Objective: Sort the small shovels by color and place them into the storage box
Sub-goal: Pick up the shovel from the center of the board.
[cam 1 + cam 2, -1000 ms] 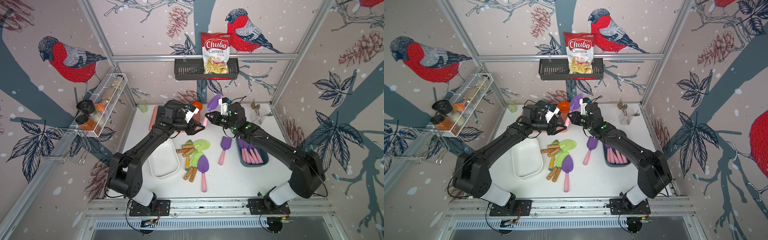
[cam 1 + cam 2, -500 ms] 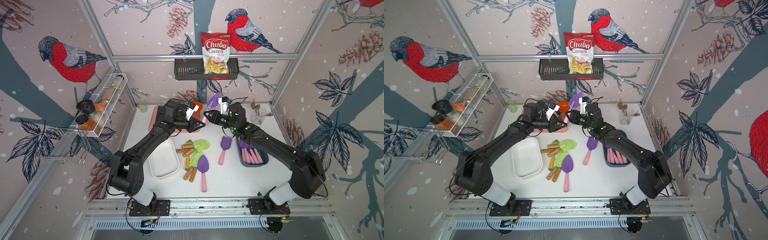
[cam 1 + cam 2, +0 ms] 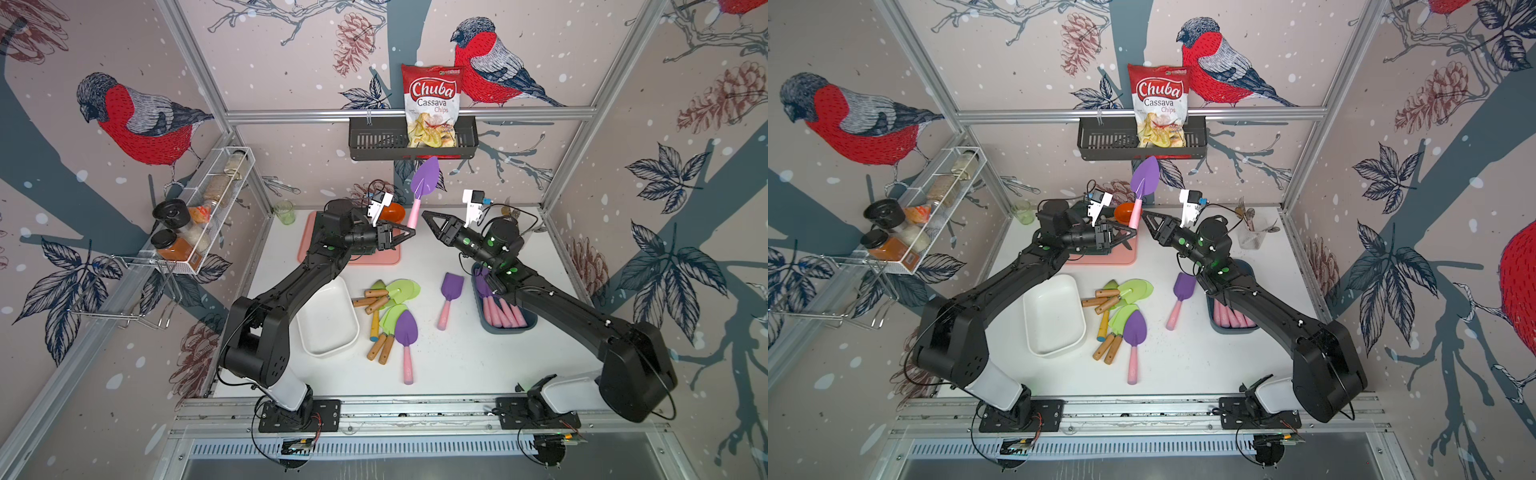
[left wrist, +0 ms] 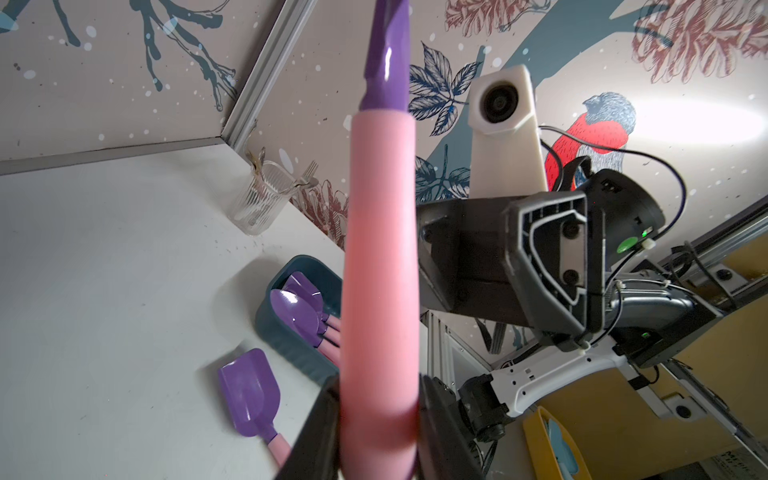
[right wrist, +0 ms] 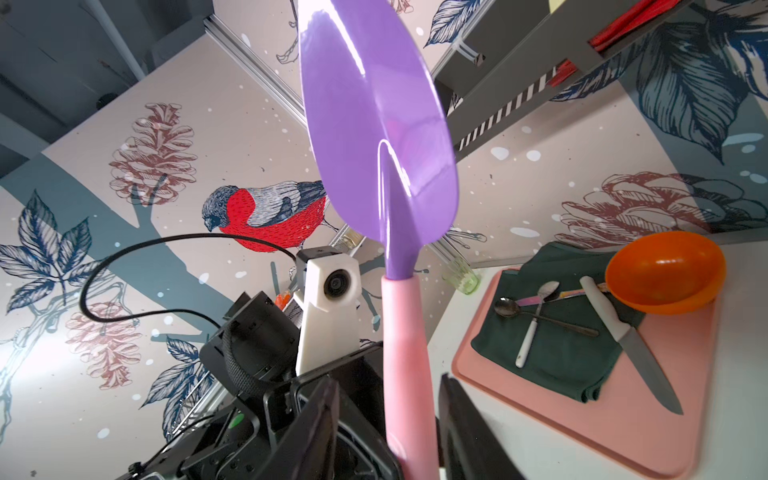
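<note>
1. The left hand [image 3: 409, 235] is clamped on a purple shovel [image 3: 424, 178], gripping the low end of its pink handle. The shovel stands almost upright in the air over the back of the table [image 3: 457, 365], blade up.
2. The left wrist view backs that up: the handle is pinched tight between both fingers [image 4: 316, 436].
3. The right hand [image 3: 427, 216] has let go. Its jaws are apart and its tips sit just beside the handle, facing the left hand. In the right wrist view the handle runs up between its fingers [image 5: 320, 424] with a gap on each side.
4. The blue box [image 3: 528, 326] sits on the table's right side, under the right arm. Several boxed shovels [image 3: 503, 313] lie in it, all purple with pink handles.
5. A square shovel [image 3: 451, 286], also purple, lies flat on the table between the blue box and the green heap.
6. The green shovels [image 3: 395, 291] are heaped mid-table. They have wooden handles, plus one yellow handle [image 3: 375, 324].
7. A pointed shovel [image 3: 405, 328], purple, lies at the heap's front edge with its blade over a green one.
8. The white box [image 3: 328, 320] is just beside the heap, on its left.
</note>
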{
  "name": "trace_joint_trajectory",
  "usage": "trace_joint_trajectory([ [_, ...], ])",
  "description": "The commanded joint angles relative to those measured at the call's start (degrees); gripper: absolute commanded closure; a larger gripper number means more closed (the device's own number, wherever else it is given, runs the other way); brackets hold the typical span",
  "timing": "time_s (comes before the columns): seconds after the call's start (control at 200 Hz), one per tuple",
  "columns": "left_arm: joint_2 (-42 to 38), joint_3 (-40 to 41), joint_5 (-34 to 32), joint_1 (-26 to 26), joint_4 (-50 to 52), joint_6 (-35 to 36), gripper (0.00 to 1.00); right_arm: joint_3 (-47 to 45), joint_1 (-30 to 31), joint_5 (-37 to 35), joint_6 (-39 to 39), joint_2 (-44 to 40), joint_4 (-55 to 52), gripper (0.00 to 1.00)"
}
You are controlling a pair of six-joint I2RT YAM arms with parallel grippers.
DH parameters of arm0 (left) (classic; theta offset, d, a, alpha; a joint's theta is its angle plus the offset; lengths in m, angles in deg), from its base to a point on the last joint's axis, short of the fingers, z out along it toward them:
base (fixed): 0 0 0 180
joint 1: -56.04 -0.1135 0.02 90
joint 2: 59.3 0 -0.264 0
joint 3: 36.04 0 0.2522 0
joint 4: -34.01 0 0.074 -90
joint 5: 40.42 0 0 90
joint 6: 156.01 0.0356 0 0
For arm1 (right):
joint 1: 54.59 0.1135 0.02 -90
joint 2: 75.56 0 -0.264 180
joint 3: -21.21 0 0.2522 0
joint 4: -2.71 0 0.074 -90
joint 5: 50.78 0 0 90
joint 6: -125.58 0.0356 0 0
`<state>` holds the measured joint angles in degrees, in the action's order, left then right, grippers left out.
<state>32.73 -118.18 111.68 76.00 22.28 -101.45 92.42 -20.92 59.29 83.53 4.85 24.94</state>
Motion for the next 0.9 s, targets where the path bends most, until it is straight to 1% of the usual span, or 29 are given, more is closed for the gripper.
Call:
trace_joint_trajectory([
  [0.0, -0.40, 0.59, 1.09, -0.16, -10.47, -6.62, 1.00, 0.55, -0.10, 0.92, 0.67, 0.67, 4.78, 0.55],
  [0.145, -0.88, 1.19, 1.09, -0.11, -11.23, -6.84, 1.00, 3.15, -0.10, 0.66, -0.07, 2.62, 3.94, 0.52],
  [0.445, -1.48, 1.52, 1.15, -0.11, -11.57, -6.67, 1.00, 12.04, -0.18, 3.69, -1.03, 9.65, 2.68, 0.53],
  [0.485, -1.57, 1.63, 1.17, -0.15, -11.59, -6.66, 1.00, 12.94, -0.27, 4.04, -1.27, 10.26, 2.12, 0.57],
  [0.59, -1.67, 1.66, 1.17, -0.15, -11.51, -6.49, 1.00, 14.70, -0.27, 4.84, -1.96, 11.33, 0.68, 0.77],
  [0.61, -1.68, 1.66, 1.15, -0.16, -11.54, -6.49, 1.00, 14.82, -0.27, 4.87, -2.17, 11.34, 0.39, 0.79],
  [0.645, -1.68, 1.62, 1.17, -0.13, -11.51, -6.41, 1.00, 15.00, -0.38, 4.96, -2.52, 11.21, -0.12, 0.81],
  [0.69, -1.59, 1.60, 1.17, -0.18, -11.42, -6.42, 1.00, 15.04, -0.51, 5.05, -2.76, 11.11, -0.78, 0.81],
  [0.73, -1.59, 1.59, 1.17, -0.13, -11.40, -6.40, 1.00, 15.06, -0.66, 5.43, -2.70, 11.11, -1.15, 0.78],
  [0.84, -1.41, 1.46, 1.26, -0.15, -11.37, -6.41, 1.00, 15.10, -0.95, 6.26, -2.33, 11.43, -1.52, 0.64],
  [0.896, -1.44, 1.43, 1.26, -0.14, -11.42, -6.40, 1.00, 15.06, -0.87, 6.46, -2.25, 11.66, -1.70, 0.61],
])
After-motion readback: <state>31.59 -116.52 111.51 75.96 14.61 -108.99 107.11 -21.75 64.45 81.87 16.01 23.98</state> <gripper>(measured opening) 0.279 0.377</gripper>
